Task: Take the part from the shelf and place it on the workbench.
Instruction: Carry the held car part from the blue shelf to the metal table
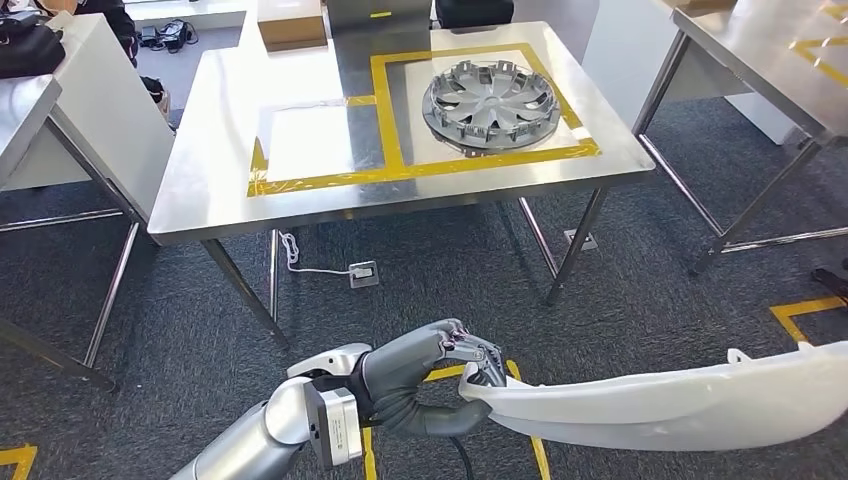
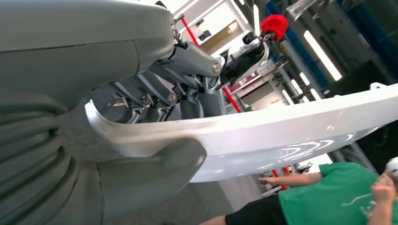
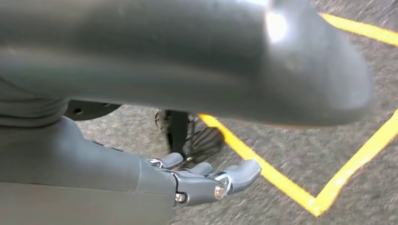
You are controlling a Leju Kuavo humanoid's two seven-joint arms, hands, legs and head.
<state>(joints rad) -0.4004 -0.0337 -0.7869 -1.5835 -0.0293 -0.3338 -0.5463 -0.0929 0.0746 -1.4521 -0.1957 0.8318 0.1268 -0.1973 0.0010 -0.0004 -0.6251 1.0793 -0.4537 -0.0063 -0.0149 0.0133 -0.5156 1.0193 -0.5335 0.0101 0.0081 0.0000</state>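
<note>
Left hand (image 1: 430,375) grips one end of the long white part (image 1: 680,405); wrist view shows the thumb (image 2: 155,171) pressed under the edge and the fingers (image 2: 155,96) curled over the top, so the hold looks firm. Part runs out to the robot's right, roughly level, off the frame edge, hanging over carpet w/ yellow floor tape (image 1: 810,310).

Right hand (image 3: 206,183) holds nothing: fingers apart, loosely extended, hanging above the floor, not touching the part as far as I can tell.

Step in hand, my read: carry phase. Part is off the shelf, not yet on the workbench (image 1: 200,190), which stands ahead w/ a gap of floor between.

On the bench: yellow-taped rectangles; the right one holds a silver hubcap (image 1: 490,100), the left square (image 1: 310,140) is bare. Cardboard box (image 1: 292,22) at the far edge. A person in a green top (image 2: 328,199) is near, seen in the left wrist view.

Next move prob. needs: close the gap to the bench, lift the part above its edge, keep the free end from swinging into the table leg or hubcap, then set down in the left square. One-end hold = long lever, risk of sag or twist.
</note>
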